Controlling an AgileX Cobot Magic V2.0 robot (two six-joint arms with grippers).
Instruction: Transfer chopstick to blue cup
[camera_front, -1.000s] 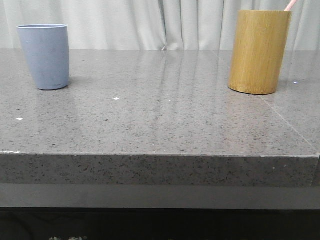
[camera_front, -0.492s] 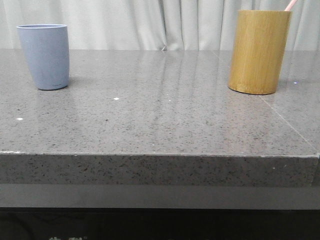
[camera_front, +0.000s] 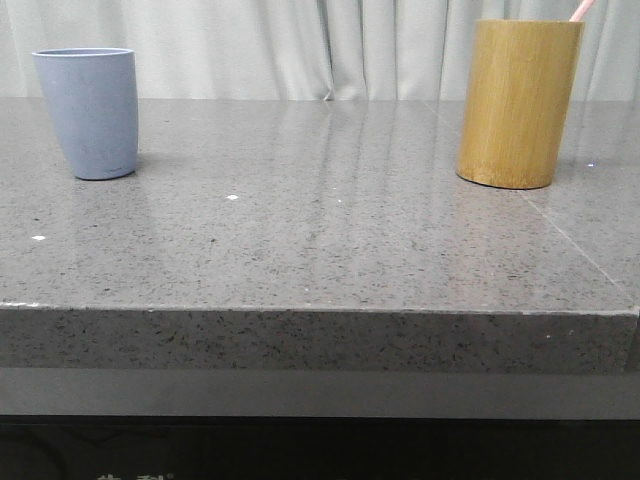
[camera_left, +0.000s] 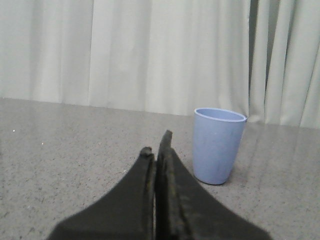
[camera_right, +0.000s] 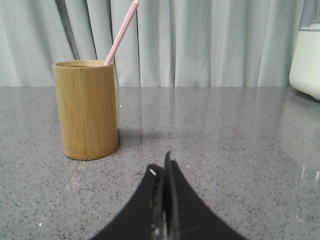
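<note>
On my grey desk (camera_front: 320, 240), the bamboo holder (camera_front: 518, 104) and blue cup (camera_front: 88, 112) stand well apart; both claws, left (camera_left: 156, 150) and right (camera_right: 161, 172), rest clenched, empty. The chopstick (camera_right: 121, 32) leans inside the holder. A tilted pull could topple it. Nothing has moved since earlier.

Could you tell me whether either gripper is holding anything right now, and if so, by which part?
Nothing is held: the left gripper and right gripper are both shut on nothing, and the chopstick stands in the bamboo cup.
</note>
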